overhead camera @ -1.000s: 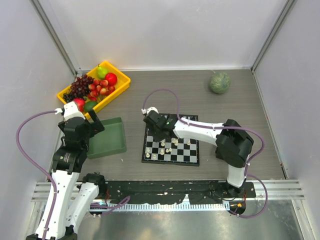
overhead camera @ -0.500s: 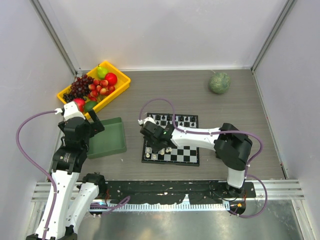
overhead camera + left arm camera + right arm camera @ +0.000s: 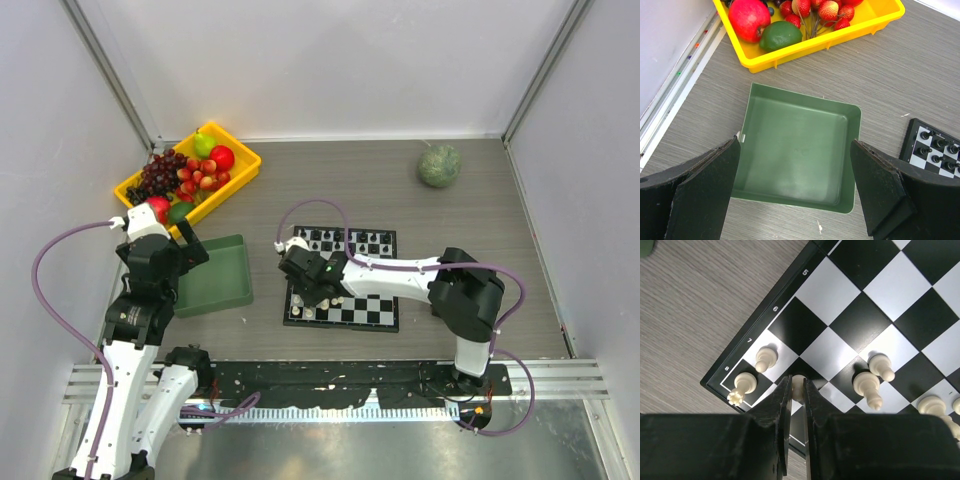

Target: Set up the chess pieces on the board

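The board (image 3: 372, 300) lies mid-table, and also shows in the right wrist view (image 3: 880, 285) and the left wrist view (image 3: 914, 142). Black pieces (image 3: 345, 240) line its far row. Cream-white pieces (image 3: 322, 312) stand near its front-left corner. My right gripper (image 3: 312, 293) hangs low over that corner. In the right wrist view it (image 3: 797, 390) is shut on a cream-white piece (image 3: 798, 386). A white rook (image 3: 742, 385) and a pawn (image 3: 765, 357) stand to its left, other white pieces (image 3: 867, 386) to its right. My left gripper (image 3: 795, 200) is open and empty above the green tray (image 3: 795, 150).
A yellow bin (image 3: 240, 165) holding grapes, strawberries, a lime and an apple sits at the back left. The green tray (image 3: 215, 275) lies left of the board. A round green vegetable (image 3: 439, 165) sits at the back right. Walls close in on both sides.
My right gripper has moved from the board's far-left part toward its near-left corner and lowered there. The left arm has not moved.
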Available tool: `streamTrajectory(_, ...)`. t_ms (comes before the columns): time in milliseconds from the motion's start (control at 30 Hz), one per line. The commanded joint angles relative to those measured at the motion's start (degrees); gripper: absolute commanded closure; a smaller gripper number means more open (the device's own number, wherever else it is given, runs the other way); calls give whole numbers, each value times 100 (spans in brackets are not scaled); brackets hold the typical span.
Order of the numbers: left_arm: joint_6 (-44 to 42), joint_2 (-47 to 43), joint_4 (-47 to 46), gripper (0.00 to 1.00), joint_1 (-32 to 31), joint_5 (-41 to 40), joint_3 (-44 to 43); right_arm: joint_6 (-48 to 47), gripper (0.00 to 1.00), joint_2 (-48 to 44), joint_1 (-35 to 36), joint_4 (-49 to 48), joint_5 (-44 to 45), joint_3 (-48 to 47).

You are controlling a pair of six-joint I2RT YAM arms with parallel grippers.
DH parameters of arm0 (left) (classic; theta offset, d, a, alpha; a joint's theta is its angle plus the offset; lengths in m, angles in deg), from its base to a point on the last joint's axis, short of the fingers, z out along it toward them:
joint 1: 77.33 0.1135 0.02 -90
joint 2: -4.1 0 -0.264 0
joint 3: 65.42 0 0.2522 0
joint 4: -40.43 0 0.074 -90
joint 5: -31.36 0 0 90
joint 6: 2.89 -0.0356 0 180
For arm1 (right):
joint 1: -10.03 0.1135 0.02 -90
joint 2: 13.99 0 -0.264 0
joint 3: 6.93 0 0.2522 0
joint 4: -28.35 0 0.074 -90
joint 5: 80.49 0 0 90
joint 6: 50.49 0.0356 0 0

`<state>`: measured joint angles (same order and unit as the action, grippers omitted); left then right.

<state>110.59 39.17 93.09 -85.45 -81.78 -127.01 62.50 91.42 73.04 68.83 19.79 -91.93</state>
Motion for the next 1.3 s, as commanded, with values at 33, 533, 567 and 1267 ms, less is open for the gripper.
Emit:
streamTrajectory(33, -28, -18, -137, 1, 30, -24, -86, 171, 82, -284, 116, -53, 79, 102)
streamTrajectory(533, 33, -18, -137, 1, 30, 28, -77, 92, 75, -152, 107, 9, 272, -12)
streamTrajectory(567, 33, -26, -137, 1, 21, 28, -77, 101, 75, -152, 116, 9, 272, -12)
streamTrajectory(1267, 86, 17, -145, 1, 30, 125, -103, -128, 59, -933, 2, 35, 413, -198)
